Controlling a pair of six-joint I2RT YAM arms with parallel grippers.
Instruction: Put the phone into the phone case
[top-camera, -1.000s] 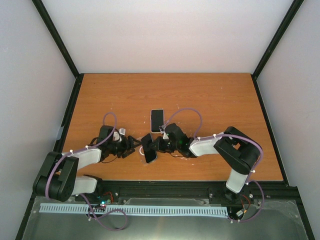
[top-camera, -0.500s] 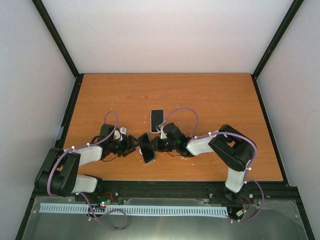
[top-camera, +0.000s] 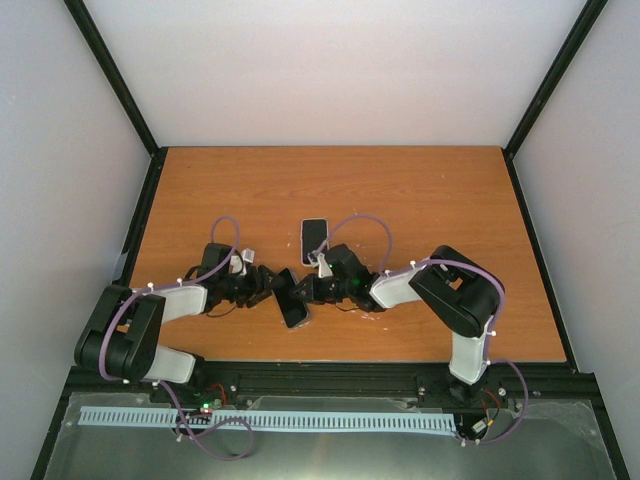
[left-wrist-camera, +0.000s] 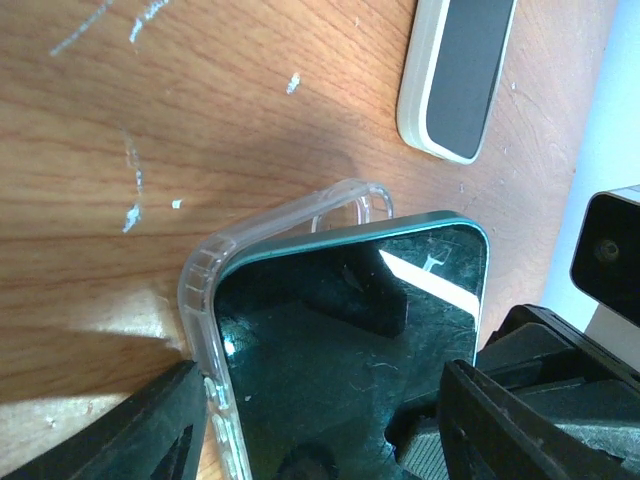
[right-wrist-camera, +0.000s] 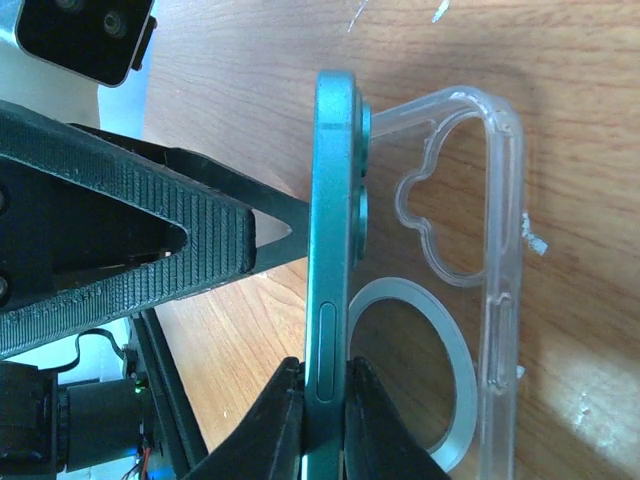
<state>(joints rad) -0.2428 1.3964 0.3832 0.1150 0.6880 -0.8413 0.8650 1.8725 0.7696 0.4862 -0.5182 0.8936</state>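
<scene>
A teal-edged phone with a dark screen stands tilted on edge, its camera side facing the clear phone case. My right gripper is shut on the phone's side edge, pinching front and back. The case wall wraps the phone's far edge. My left gripper has its jaws wide apart around the phone and case. One finger rests by the case wall and the other finger reaches the screen side. From above, the left gripper and right gripper meet at the phone.
A second phone in a pale case lies flat just beyond the grippers, also seen as a pale-rimmed slab. The wooden table ends at a black rail near the arm bases.
My left gripper has moved right up to the phone and case. The right arm has shifted the phone slightly left.
</scene>
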